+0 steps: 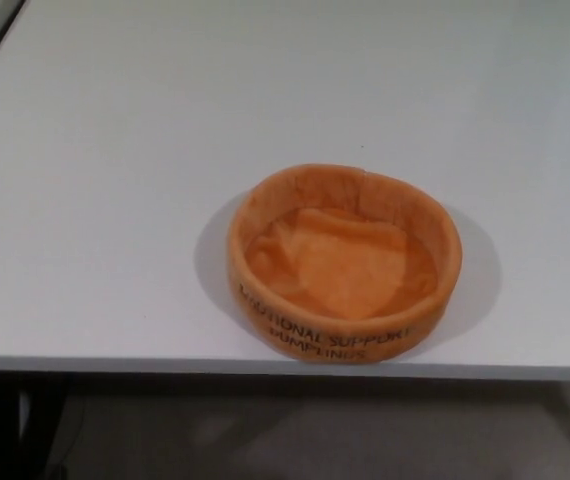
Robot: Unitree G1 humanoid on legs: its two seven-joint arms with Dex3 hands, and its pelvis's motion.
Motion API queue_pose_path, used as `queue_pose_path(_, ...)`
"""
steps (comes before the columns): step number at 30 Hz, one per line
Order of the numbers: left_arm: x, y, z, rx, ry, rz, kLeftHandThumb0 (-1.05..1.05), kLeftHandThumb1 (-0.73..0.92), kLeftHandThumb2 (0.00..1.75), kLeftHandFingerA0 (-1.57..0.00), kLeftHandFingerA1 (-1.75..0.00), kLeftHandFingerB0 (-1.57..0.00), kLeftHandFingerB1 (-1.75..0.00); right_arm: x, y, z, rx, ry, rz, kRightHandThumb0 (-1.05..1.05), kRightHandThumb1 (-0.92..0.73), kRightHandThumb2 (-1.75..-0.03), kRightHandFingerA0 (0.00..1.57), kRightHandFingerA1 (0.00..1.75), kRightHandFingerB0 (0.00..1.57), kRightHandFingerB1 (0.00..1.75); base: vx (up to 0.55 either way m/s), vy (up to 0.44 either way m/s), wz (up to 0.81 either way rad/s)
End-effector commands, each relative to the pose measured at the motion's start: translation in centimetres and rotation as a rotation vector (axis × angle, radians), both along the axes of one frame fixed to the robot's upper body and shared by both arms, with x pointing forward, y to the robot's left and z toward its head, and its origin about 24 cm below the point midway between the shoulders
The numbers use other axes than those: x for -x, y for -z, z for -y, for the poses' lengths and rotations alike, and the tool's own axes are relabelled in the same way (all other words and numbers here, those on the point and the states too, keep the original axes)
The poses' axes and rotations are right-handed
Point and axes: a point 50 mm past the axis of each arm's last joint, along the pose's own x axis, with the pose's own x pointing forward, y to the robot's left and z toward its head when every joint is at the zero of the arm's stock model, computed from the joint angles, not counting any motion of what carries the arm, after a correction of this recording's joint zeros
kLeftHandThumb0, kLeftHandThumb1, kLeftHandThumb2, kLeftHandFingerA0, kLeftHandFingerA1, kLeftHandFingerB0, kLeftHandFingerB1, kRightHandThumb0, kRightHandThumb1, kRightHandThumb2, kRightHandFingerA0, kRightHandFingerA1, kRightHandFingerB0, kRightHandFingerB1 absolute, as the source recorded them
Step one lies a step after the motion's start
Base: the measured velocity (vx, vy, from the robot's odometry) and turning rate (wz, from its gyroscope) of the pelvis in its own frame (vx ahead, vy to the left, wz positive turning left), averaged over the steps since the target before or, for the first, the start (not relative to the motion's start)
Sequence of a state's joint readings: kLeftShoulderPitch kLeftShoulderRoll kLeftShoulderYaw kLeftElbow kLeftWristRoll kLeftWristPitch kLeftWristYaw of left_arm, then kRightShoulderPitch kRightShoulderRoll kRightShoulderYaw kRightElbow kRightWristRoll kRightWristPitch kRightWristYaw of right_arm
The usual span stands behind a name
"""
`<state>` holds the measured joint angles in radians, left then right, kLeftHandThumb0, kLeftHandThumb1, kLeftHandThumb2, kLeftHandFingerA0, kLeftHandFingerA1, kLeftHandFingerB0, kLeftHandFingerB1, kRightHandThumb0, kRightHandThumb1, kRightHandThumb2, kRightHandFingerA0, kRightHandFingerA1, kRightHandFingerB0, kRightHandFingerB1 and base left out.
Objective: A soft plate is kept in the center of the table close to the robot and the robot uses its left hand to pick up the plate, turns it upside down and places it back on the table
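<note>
Head view, orange soft plate (pixel 343 265) upright, near white table (pixel 115 200) front edge

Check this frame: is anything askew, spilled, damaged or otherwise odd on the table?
Nothing is spilled or damaged. The soft orange round plate sits open side up on the white table, very close to the near edge. Its fabric floor is wrinkled. No robot hand shows.

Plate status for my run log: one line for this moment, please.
plate: upright, opening up, near table front edge | robot hands: none in view | flip: not started
</note>
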<state>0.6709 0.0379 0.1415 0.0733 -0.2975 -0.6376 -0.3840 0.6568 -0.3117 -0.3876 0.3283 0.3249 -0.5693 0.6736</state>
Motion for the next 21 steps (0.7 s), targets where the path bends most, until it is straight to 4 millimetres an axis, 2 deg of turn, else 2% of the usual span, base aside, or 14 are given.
queue_pose_path(1, -0.1, -2.6, -1.4, 0.001, -0.093, 0.091, -0.95, 0.92, 0.74, -0.16, -0.37, -0.12, -0.28, 0.5, -1.1, -0.4, -0.012, 0.002, 0.045, -0.81, -0.76, -1.09, 0.13, 0.52, 0.06, 0.27, 0.00, 0.000, 0.00)
queue_pose_path(4, -0.5, -4.4, -2.0, -0.001, -0.119, 0.149, -0.97, 0.92, 0.71, -0.17, -0.35, -0.14, -0.28, 0.7, -0.9, -0.3, -0.013, 0.018, 0.032, -0.79, -0.75, -1.09, 0.14, 0.51, 0.05, 0.27, 0.00, 0.000, 0.00)
queue_pose_path(5, -0.7, -5.2, -2.1, 0.000, -0.126, 0.177, -0.97, 0.92, 0.70, -0.17, -0.35, -0.14, -0.28, 0.6, -0.6, -0.2, -0.011, 0.019, 0.032, -0.79, -0.92, -0.72, 0.19, 0.42, 0.07, 0.23, 0.00, 0.000, 0.00)
queue_pose_path(7, -0.8, -5.9, -2.2, -0.003, -0.133, 0.199, -0.98, 0.92, 0.69, -0.18, -0.35, -0.15, -0.28, 0.5, -0.6, -0.2, -0.008, 0.009, 0.041, -0.80, -0.92, -0.74, 0.19, 0.44, 0.06, 0.23, 0.00, 0.000, 0.00)
queue_pose_path(8, -1.2, -7.0, -2.3, -0.023, -0.144, 0.258, -0.92, 0.71, 1.12, -0.12, -0.46, -0.04, -0.38, 0.5, -0.6, -0.3, -0.003, 0.007, 0.044, -0.79, -0.92, -0.73, 0.19, 0.43, 0.08, 0.25, 0.00, 0.000, 0.00)
queue_pose_path(9, -1.3, -7.4, -2.3, -0.031, -0.148, 0.279, -0.92, 0.71, 1.12, -0.12, -0.46, -0.04, -0.38, 0.5, -0.6, -0.3, -0.001, 0.008, 0.044, -0.79, -0.92, -0.73, 0.19, 0.43, 0.08, 0.25, 0.00, 0.000, 0.00)
queue_pose_path(10, -1.7, -7.8, -2.4, -0.038, -0.149, 0.302, -0.97, 0.92, 0.68, -0.19, -0.35, -0.16, -0.27, 0.5, -0.5, -0.3, -0.009, 0.011, 0.045, -0.79, -0.92, -0.73, 0.18, 0.43, 0.08, 0.25, 0.00, 0.000, 0.00)
queue_pose_path(12, -2.7, -8.8, -2.5, -0.051, -0.149, 0.366, -0.97, 0.91, 0.68, -0.21, -0.34, -0.15, -0.27, 0.7, -0.4, -0.4, -0.016, 0.012, 0.038, -0.79, -0.92, -0.73, 0.18, 0.43, 0.07, 0.24, 0.00, 0.000, 0.00)
queue_pose_path(13, -3.2, -9.3, -2.6, -0.054, -0.149, 0.403, -0.94, 0.72, 1.10, -0.12, -0.45, -0.05, -0.38, 0.7, -0.3, -0.3, -0.015, 0.013, 0.033, -0.79, -0.92, -0.73, 0.19, 0.42, 0.07, 0.24, 0.00, 0.000, 0.00)
queue_pose_path(14, -3.4, -9.5, -2.6, -0.053, -0.150, 0.420, -0.94, 0.72, 1.10, -0.12, -0.45, -0.05, -0.38, 0.8, -0.3, -0.3, -0.013, 0.014, 0.031, -0.79, -0.92, -0.73, 0.19, 0.42, 0.07, 0.24, 0.00, 0.000, 0.00)
queue_pose_path(15, -4.6, -10.8, -2.7, -0.091, -0.149, 0.476, -0.97, 0.92, 0.69, -0.21, -0.34, -0.15, -0.26, 0.8, -0.3, -0.3, -0.014, 0.018, 0.027, -0.81, -0.92, -0.73, 0.19, 0.42, 0.07, 0.24, 0.00, 0.000, 0.00)
queue_pose_path(20, -8.1, -14.5, -2.7, -0.209, -0.135, 0.659, -0.95, 0.92, 0.71, -0.24, -0.35, -0.18, -0.28, 0.7, -0.5, -0.5, -0.016, 0.010, 0.031, -0.79, -0.92, -0.72, 0.18, 0.44, 0.07, 0.25, 0.00, 0.000, 0.00)
queue_pose_path(21, -9.4, -15.8, -2.4, -0.252, -0.113, 0.698, -0.93, 0.91, 0.69, -0.29, -0.35, -0.23, -0.28, 0.8, -0.3, -0.4, -0.019, 0.016, 0.015, -0.80, -0.92, -0.72, 0.20, 0.42, 0.08, 0.23, 0.00, 0.000, 0.00)
